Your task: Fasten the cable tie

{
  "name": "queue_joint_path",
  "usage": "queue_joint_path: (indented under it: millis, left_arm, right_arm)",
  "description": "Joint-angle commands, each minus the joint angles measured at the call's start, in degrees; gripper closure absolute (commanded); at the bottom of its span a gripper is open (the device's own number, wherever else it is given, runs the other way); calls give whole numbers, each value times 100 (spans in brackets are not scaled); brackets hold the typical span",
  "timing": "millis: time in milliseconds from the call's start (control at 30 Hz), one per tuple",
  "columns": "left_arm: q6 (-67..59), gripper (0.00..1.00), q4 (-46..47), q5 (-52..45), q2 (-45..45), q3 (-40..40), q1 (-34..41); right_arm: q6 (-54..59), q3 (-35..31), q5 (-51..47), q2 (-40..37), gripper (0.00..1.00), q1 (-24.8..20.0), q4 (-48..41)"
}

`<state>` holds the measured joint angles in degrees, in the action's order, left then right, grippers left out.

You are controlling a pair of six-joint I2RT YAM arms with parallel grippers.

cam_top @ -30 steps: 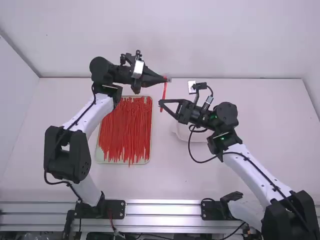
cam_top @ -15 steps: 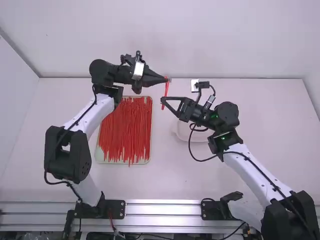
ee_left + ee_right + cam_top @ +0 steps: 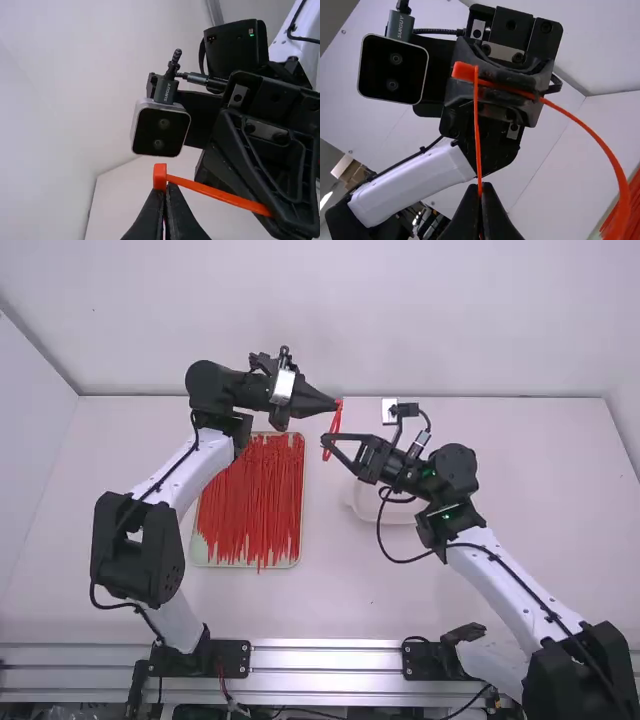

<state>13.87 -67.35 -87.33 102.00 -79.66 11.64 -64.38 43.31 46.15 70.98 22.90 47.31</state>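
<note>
Both arms are up over the far-middle of the white table point(image 3: 540, 470), tips nearly meeting, w/ one red cable tie point(image 3: 210, 192) held between them in the air. The left gripper point(image 3: 164, 189) has its jaws pinched fully together on the strap right below the square head, which sticks up just past the tips. The right gripper point(image 3: 480, 189) is also clamped tight, on the thin tail end. In the right wrist view the tie runs from the head at the left gripper straight to the right gripper's tips, and the rest of the strap bows out in a wide arc to one side. In the high view the tie is a short red curve between the 2 grippers, above the far right corner of the tray point(image 3: 245, 566). The tray lies flat on the table under the left arm, packed w/ spare red ties point(image 3: 250, 495) lying lengthwise.
</note>
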Motion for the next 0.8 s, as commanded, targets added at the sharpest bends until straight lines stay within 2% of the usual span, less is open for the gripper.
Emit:
queue_joint_path:
  millis: [0, 767]
  left_arm:
    - [-39, 98, -33, 81, -11, -138, 37]
    - [-153, 98, 122, -146, -11, -138, -74]
  right_arm:
    - [-26, 168, 52, -15, 100, 39, 22]
    - [-138, 168, 199, -15, 100, 7, 22]
